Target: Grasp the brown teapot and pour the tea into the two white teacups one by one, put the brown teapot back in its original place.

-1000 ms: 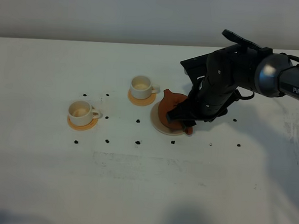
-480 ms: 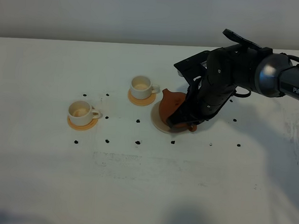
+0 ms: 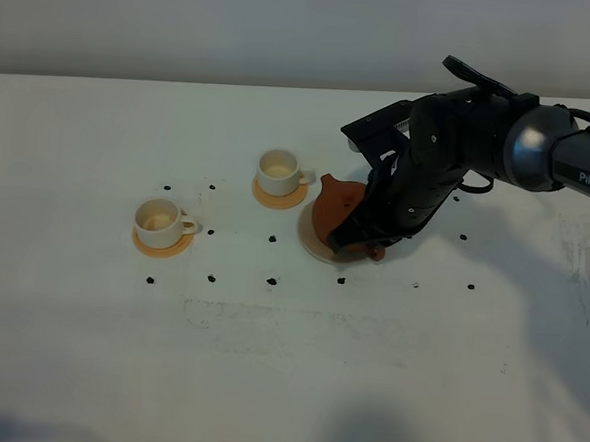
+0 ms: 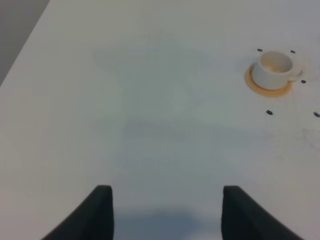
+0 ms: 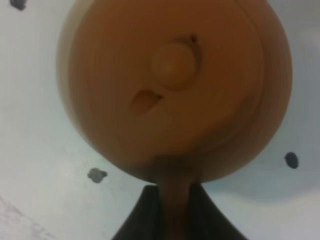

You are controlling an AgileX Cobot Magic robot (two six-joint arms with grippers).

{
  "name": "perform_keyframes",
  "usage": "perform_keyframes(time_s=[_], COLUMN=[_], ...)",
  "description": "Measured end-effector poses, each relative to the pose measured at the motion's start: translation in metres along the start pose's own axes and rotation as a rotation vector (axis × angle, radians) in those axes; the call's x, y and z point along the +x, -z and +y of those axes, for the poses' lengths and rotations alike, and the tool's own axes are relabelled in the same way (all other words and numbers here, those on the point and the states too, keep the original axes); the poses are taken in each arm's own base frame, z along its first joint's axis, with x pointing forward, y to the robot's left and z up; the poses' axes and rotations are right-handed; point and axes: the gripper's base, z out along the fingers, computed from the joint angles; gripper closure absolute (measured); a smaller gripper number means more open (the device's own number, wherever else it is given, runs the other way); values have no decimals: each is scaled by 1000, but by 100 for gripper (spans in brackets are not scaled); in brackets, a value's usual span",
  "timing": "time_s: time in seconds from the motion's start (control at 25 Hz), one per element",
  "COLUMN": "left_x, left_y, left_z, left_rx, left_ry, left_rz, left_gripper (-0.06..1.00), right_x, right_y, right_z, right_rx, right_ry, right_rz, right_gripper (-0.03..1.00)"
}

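The brown teapot (image 3: 332, 205) is over the beige disc (image 3: 312, 240), right of the middle of the table, half hidden by my right arm. In the right wrist view the brown teapot (image 5: 175, 85) fills the frame, lid knob up. My right gripper (image 5: 175, 212) is shut on its handle; in the high view that right gripper (image 3: 370, 250) is at the pot's near right side. One white teacup (image 3: 277, 167) stands left of the spout, the other teacup (image 3: 159, 218) further left, each on an orange coaster. My left gripper (image 4: 165, 215) is open over bare table, with the farther-left teacup (image 4: 272, 69) ahead of it.
Small black marks (image 3: 271, 281) dot the white table (image 3: 286, 361) around the cups and the disc. The right arm's dark body (image 3: 450, 150) reaches in from the right edge. A grey wall (image 3: 187, 24) runs along the table's far side.
The right gripper's jaws are still closed on the teapot's handle. The arm and the teapot have shifted slightly left over the disc. The cups have not moved.
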Motion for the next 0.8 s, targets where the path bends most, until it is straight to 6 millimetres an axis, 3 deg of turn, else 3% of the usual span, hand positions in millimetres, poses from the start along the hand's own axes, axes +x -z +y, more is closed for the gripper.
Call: perform_keyframes(time_s=[0.8], left_x=[0], left_y=[0], left_z=[0], left_rx=[0], left_ry=[0], left_rz=[0], left_gripper=[45], right_x=[-10], right_y=[35], right_z=[-3], right_rx=[63], right_ry=[42], right_rz=[-126], right_gripper=[88])
